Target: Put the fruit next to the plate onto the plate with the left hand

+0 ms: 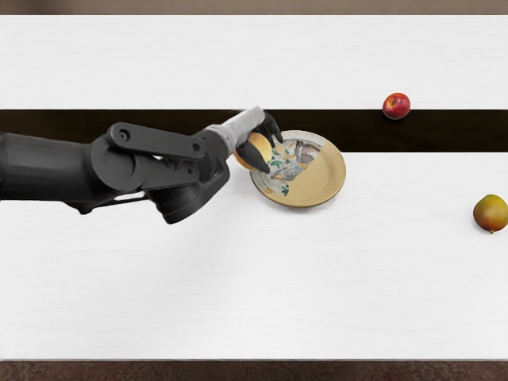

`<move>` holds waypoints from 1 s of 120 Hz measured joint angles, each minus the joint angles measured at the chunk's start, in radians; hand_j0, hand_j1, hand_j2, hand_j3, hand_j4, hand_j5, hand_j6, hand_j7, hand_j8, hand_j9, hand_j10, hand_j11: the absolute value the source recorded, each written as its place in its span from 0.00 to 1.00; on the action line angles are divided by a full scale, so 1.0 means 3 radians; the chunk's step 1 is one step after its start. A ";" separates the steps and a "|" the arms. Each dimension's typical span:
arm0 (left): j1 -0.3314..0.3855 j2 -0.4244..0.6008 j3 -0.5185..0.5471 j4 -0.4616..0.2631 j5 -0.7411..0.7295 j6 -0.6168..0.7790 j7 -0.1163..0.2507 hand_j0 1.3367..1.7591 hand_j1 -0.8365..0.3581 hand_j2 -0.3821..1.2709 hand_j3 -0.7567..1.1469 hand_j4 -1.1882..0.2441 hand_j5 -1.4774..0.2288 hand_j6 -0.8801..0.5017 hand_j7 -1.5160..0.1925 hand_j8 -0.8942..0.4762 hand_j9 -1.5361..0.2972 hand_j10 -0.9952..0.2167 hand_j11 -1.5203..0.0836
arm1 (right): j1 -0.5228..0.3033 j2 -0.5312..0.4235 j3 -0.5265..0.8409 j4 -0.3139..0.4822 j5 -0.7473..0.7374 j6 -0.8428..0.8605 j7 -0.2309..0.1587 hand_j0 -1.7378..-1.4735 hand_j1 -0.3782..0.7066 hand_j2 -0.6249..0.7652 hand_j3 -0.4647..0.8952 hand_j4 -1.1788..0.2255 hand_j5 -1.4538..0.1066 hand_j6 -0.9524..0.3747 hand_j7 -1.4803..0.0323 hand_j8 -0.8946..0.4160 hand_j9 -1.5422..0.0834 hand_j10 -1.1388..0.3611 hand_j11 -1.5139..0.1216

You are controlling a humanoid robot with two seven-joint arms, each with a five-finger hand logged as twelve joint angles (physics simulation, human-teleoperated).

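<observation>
An orange fruit (257,148) sits in my left hand (266,143), whose dark fingers are curled around it right at the plate's left rim. The plate (321,176) is round and yellow with a painted pattern in its left half, lying near the table's middle. My left arm comes in from the left edge. The fruit seems to be held over the rim, partly hidden by the fingers. My right arm does not show.
A red apple (396,105) lies at the back right, by the dark gap (119,121) between the two white surfaces. A yellow-green and red fruit (490,213) rests near the right edge. The white table (254,302) stretches toward me.
</observation>
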 joint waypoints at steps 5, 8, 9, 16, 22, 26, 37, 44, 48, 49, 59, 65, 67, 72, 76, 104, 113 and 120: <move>-0.0007 -0.0002 0.0001 0.0000 0.0001 0.0001 0.0000 0.75 0.53 0.30 0.40 0.39 0.38 0.20 0.41 0.38 0.38 0.50 0.42 | 0.0000 0.0000 0.0000 0.0000 0.0000 0.0000 0.0000 0.30 0.05 0.45 0.34 0.83 0.91 0.70 0.96 0.67 0.93 0.75 0.91; -0.0007 -0.0007 0.0001 0.0001 0.0002 0.0003 0.0000 0.75 0.53 0.30 0.40 0.39 0.38 0.20 0.41 0.38 0.38 0.50 0.42 | 0.0000 0.0000 0.0000 0.0000 0.0000 0.0000 0.0000 0.30 0.05 0.45 0.34 0.83 0.91 0.70 0.96 0.67 0.93 0.75 0.91; -0.0007 -0.0007 0.0001 0.0001 0.0002 0.0003 -0.0001 0.75 0.53 0.30 0.40 0.39 0.38 0.20 0.41 0.38 0.38 0.50 0.42 | 0.0000 0.0000 0.0000 0.0000 0.0000 0.0000 0.0000 0.30 0.05 0.45 0.34 0.83 0.91 0.70 0.96 0.67 0.93 0.75 0.91; -0.0007 -0.0023 0.0001 0.0004 0.0004 0.0007 -0.0003 0.75 0.52 0.31 0.40 0.39 0.38 0.20 0.41 0.38 0.38 0.50 0.42 | 0.0000 0.0000 0.0000 0.0000 0.0000 0.0000 0.0000 0.30 0.05 0.45 0.34 0.83 0.91 0.70 0.96 0.67 0.93 0.75 0.91; -0.0005 -0.0040 0.0002 0.0008 0.0008 0.0012 -0.0004 0.75 0.53 0.30 0.40 0.39 0.38 0.20 0.41 0.38 0.38 0.50 0.42 | 0.0000 0.0000 0.0000 0.0000 0.0000 0.0000 0.0000 0.30 0.05 0.45 0.34 0.83 0.91 0.70 0.96 0.67 0.93 0.75 0.91; -0.0002 -0.0063 0.0002 0.0011 0.0010 0.0015 -0.0006 0.75 0.53 0.30 0.40 0.39 0.38 0.20 0.41 0.38 0.38 0.50 0.42 | 0.0000 0.0000 0.0000 0.0000 0.0000 0.0000 0.0000 0.30 0.05 0.45 0.34 0.83 0.91 0.70 0.96 0.67 0.93 0.75 0.91; 0.0010 -0.0102 0.0002 0.0024 0.0023 0.0017 -0.0010 0.75 0.53 0.29 0.40 0.38 0.38 0.19 0.41 0.37 0.38 0.50 0.42 | 0.0000 0.0000 0.0000 0.0000 0.0000 0.0001 0.0000 0.30 0.05 0.45 0.34 0.83 0.91 0.70 0.96 0.67 0.93 0.75 0.91; 0.0023 -0.0140 0.0003 0.0034 0.0030 0.0020 -0.0012 0.75 0.53 0.30 0.40 0.38 0.38 0.19 0.41 0.38 0.38 0.50 0.42 | 0.0000 0.0000 0.0000 0.0000 0.0000 0.0000 0.0000 0.30 0.05 0.45 0.34 0.83 0.91 0.70 0.96 0.67 0.93 0.75 0.91; 0.0028 -0.0155 0.0004 0.0044 0.0032 0.0021 -0.0016 0.75 0.52 0.31 0.40 0.38 0.38 0.19 0.40 0.38 0.38 0.50 0.42 | 0.0000 0.0000 0.0000 0.0000 0.0000 0.0001 0.0000 0.30 0.05 0.45 0.34 0.83 0.91 0.70 0.96 0.67 0.93 0.75 0.91; 0.0031 -0.0157 0.0004 0.0047 0.0033 0.0022 -0.0016 0.75 0.52 0.31 0.40 0.38 0.38 0.20 0.40 0.38 0.38 0.50 0.42 | 0.0000 0.0000 0.0000 0.0000 0.0000 0.0001 0.0000 0.30 0.05 0.45 0.34 0.83 0.91 0.70 0.96 0.67 0.93 0.75 0.91; 0.0039 -0.0184 0.0005 0.0069 0.0037 0.0026 -0.0019 0.75 0.53 0.30 0.40 0.38 0.38 0.20 0.40 0.38 0.37 0.50 0.41 | 0.0000 0.0000 0.0000 0.0000 0.0000 0.0000 0.0000 0.30 0.05 0.45 0.34 0.83 0.91 0.70 0.96 0.67 0.93 0.75 0.91; 0.0043 -0.0187 0.0005 0.0077 0.0042 0.0027 -0.0021 0.75 0.53 0.29 0.40 0.38 0.37 0.20 0.40 0.38 0.37 0.50 0.41 | 0.0000 0.0000 0.0000 0.0000 0.0000 0.0000 0.0000 0.30 0.05 0.45 0.34 0.83 0.91 0.70 0.96 0.67 0.93 0.75 0.91; 0.0044 -0.0187 0.0005 0.0081 0.0043 0.0027 -0.0022 0.75 0.54 0.29 0.40 0.38 0.37 0.20 0.40 0.38 0.37 0.50 0.41 | 0.0000 0.0000 0.0000 0.0000 0.0000 0.0000 0.0000 0.30 0.05 0.45 0.34 0.83 0.91 0.70 0.96 0.67 0.93 0.75 0.91; 0.0049 -0.0187 0.0005 0.0094 0.0045 0.0028 -0.0023 0.75 0.54 0.29 0.40 0.38 0.37 0.20 0.40 0.37 0.37 0.50 0.41 | 0.0000 0.0000 0.0000 0.0000 0.0000 0.0000 0.0000 0.30 0.05 0.45 0.34 0.83 0.91 0.70 0.96 0.67 0.93 0.75 0.91; 0.0049 -0.0187 0.0006 0.0104 0.0047 0.0028 -0.0023 0.75 0.54 0.28 0.40 0.38 0.37 0.20 0.40 0.38 0.37 0.50 0.41 | 0.0000 0.0000 0.0000 0.0000 0.0000 0.0000 0.0000 0.30 0.05 0.45 0.34 0.83 0.91 0.70 0.96 0.67 0.93 0.75 0.91; 0.0054 -0.0233 0.0004 0.0135 0.0051 0.0027 -0.0028 0.75 0.54 0.29 0.40 0.39 0.38 0.20 0.40 0.38 0.38 0.50 0.42 | 0.0000 0.0000 0.0000 0.0000 0.0000 0.0000 0.0000 0.30 0.05 0.45 0.34 0.83 0.91 0.70 0.96 0.67 0.93 0.75 0.91; 0.0054 -0.0233 0.0003 0.0136 0.0053 0.0025 -0.0030 0.75 0.54 0.29 0.40 0.40 0.40 0.21 0.42 0.37 0.40 0.49 0.44 | 0.0000 0.0000 0.0000 0.0000 0.0000 0.0001 0.0000 0.30 0.05 0.45 0.34 0.83 0.91 0.70 0.96 0.67 0.93 0.75 0.91; 0.0059 -0.0233 0.0002 0.0137 0.0058 0.0024 -0.0036 0.75 0.55 0.29 0.40 0.43 0.43 0.23 0.45 0.36 0.43 0.48 0.48 | 0.0000 0.0000 0.0000 0.0000 0.0000 0.0000 0.0000 0.30 0.05 0.45 0.34 0.83 0.91 0.70 0.96 0.67 0.93 0.75 0.91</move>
